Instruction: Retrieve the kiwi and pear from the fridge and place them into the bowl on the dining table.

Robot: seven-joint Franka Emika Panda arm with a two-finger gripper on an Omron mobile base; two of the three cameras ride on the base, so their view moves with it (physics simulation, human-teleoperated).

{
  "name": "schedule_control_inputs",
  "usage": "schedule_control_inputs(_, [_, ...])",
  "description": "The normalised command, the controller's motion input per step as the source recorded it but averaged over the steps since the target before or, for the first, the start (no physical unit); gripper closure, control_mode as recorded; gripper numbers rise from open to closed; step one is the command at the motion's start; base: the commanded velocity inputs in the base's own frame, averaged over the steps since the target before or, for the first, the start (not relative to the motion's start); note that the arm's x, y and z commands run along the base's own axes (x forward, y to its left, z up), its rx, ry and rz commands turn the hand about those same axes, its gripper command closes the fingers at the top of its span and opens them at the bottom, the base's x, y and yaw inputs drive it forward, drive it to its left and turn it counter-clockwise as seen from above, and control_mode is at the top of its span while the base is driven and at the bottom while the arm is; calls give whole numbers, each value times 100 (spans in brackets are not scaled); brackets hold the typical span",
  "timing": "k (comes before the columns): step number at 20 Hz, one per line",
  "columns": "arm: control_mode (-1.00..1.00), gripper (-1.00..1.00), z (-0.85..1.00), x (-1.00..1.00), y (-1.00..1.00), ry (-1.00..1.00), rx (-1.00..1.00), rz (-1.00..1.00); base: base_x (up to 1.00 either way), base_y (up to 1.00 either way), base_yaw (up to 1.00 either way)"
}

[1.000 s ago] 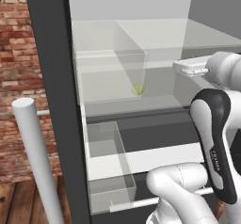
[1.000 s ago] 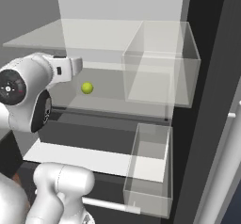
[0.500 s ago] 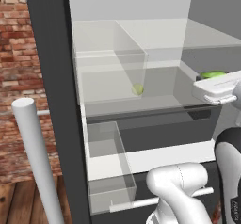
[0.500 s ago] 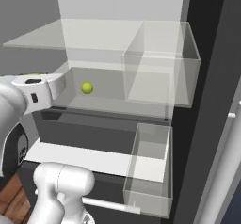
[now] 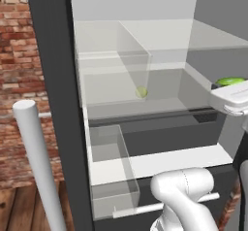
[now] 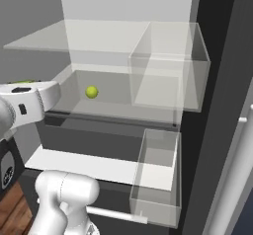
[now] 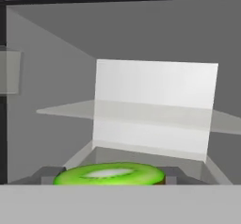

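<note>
The fingers point(image 7: 44, 175) stand partly apart and are clamped on the kiwi point(image 7: 109, 173), one tip touching each side. The kiwi's long axis runs across, from one finger to the other, with its bright green face turned toward the hand camera. In the left base view the kiwi point(image 5: 230, 81) sits at the right edge, at the open front of the fridge point(image 5: 53, 79). The pear point(image 5: 141, 92) lies well apart from the fingers, deeper in, on the glass shelf point(image 5: 160, 106).

Limits:
- The kiwi's lower half is cut off.
- The finger contact faces are hidden.
- The bearing to the bowl cannot be determined.
</note>
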Motion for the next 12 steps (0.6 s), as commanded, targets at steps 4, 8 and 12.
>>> schedule_control_inputs(4, [100,100,0,0,0,0,0,0,-84,-3,1])
schedule_control_inputs(8, [100,100,0,0,0,0,0,0,-97,0,3])
schedule_control_inputs(12, [100,100,0,0,0,0,0,0,-98,-1,4])
